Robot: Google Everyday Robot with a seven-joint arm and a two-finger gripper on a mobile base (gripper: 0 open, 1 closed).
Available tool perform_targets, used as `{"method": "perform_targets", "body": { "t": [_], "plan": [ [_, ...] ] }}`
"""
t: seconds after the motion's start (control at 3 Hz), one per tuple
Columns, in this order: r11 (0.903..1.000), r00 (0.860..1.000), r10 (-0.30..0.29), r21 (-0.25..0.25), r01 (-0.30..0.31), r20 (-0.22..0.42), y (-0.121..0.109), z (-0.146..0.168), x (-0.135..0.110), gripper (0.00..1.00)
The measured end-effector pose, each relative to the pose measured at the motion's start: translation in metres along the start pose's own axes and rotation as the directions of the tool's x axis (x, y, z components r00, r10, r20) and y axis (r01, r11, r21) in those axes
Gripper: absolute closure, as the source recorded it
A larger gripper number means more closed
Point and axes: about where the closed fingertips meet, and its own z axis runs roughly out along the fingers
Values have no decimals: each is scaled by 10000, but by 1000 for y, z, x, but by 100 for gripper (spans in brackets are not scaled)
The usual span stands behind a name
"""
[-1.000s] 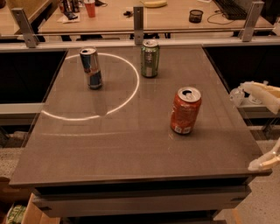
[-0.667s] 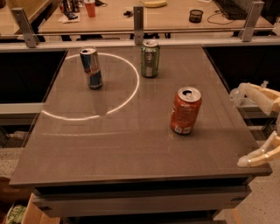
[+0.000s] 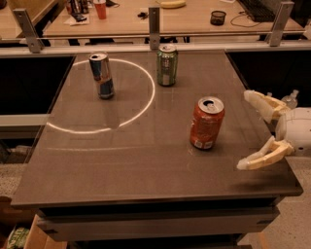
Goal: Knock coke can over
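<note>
Presently, my gripper (image 3: 245, 130) sits at the right edge of the table (image 3: 146, 165), its two pale fingers (image 3: 262, 103) spread wide with nothing between them. One finger lies toward the far side and one toward the near side, with both tips pointing left over the tabletop.

Other items: a slim blue-and-silver can (image 3: 101, 76) stands upright at far left, inside a thin white ring (image 3: 148, 99) marked on the surface. A green can (image 3: 166, 64) stands upright just outside that ring, near the far edge. Both are well apart from my fingers. Nothing stands between my gripper and the coke can (image 3: 206, 123).

Coke can: upright, right of centre, near my open jaws but not touching them. Red-orange body, silver top, small white patch near the base. Its mouth shows as a dark opening; contents cannot be told.

Behind the rail, a desk (image 3: 126, 22) carries a red cup (image 3: 100, 8) and a small black pot (image 3: 218, 17); their contents are not visible.
</note>
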Motion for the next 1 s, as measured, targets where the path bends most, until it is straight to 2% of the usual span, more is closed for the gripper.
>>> {"method": "perform_targets", "body": {
  "t": [0.33,1.0],
  "plan": [
    [9982,9987,365,-484,-348,365,-4,30,5,0],
    [9818,9893,1163,-1606,-1012,877,10,82,3,0]
  ]
}}
